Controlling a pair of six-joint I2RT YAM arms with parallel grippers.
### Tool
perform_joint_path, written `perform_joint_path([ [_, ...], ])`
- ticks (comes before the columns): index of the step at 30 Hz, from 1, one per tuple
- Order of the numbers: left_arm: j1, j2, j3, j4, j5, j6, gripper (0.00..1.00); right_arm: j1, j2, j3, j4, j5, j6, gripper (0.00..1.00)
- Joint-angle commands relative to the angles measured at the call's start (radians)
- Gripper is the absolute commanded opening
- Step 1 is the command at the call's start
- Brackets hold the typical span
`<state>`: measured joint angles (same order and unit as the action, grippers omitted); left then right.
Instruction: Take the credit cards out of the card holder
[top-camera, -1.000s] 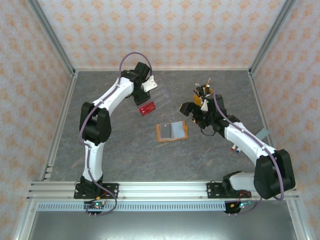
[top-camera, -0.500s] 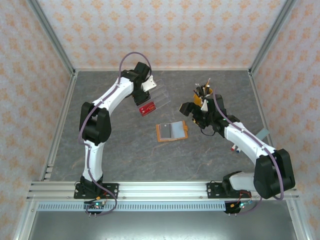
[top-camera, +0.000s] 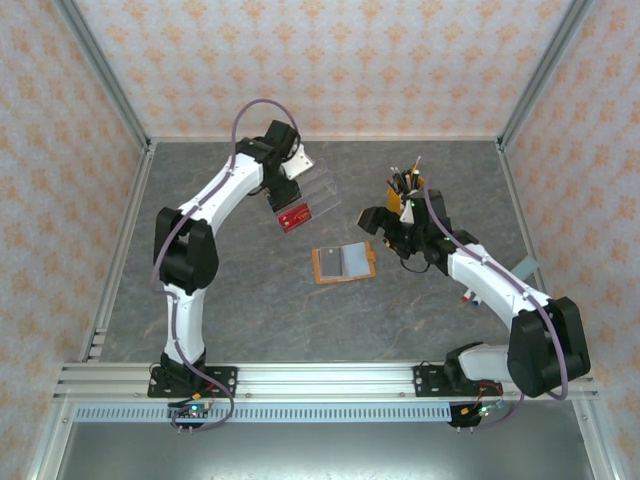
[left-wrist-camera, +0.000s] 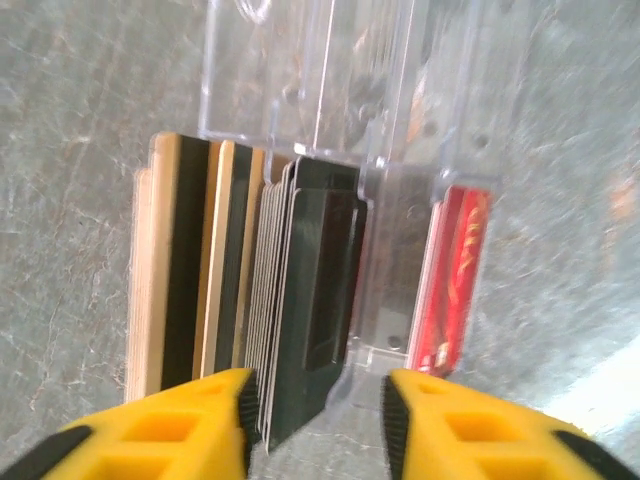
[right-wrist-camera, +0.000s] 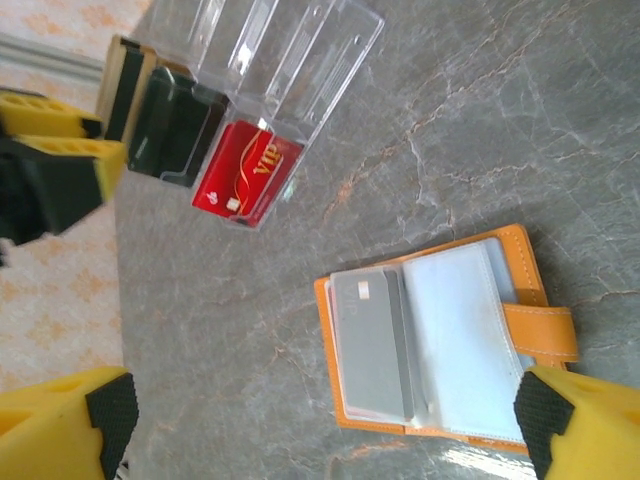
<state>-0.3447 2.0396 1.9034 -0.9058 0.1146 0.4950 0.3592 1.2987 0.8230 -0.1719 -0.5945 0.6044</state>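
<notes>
Card holder (right-wrist-camera: 450, 330) lies open on table (right-wrist-camera: 500, 120); right pincer (right-wrist-camera: 325, 412) hangs spread wide above it; left pincer (left-wrist-camera: 318, 405) stands parted at clear tray (left-wrist-camera: 300, 90) of cards (left-wrist-camera: 310, 300).

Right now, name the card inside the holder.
The grey card, in the orange card holder; the red card and dark cards sit in the clear box.

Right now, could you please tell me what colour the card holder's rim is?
Orange; the card holder shows best in the right wrist view.
</notes>
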Motion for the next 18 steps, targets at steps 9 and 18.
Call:
perform_joint_path([
  [9,-0.007,-0.470,-0.399,0.324,0.035,-0.542,0.64,0.216,0.208,0.176,-0.164,0.200,-0.122,0.78],
  [18,-0.004,-0.642,-0.625,0.367,-0.224,-0.801,1.00,0.317,0.417,0.305,-0.326,0.385,-0.202,0.70],
])
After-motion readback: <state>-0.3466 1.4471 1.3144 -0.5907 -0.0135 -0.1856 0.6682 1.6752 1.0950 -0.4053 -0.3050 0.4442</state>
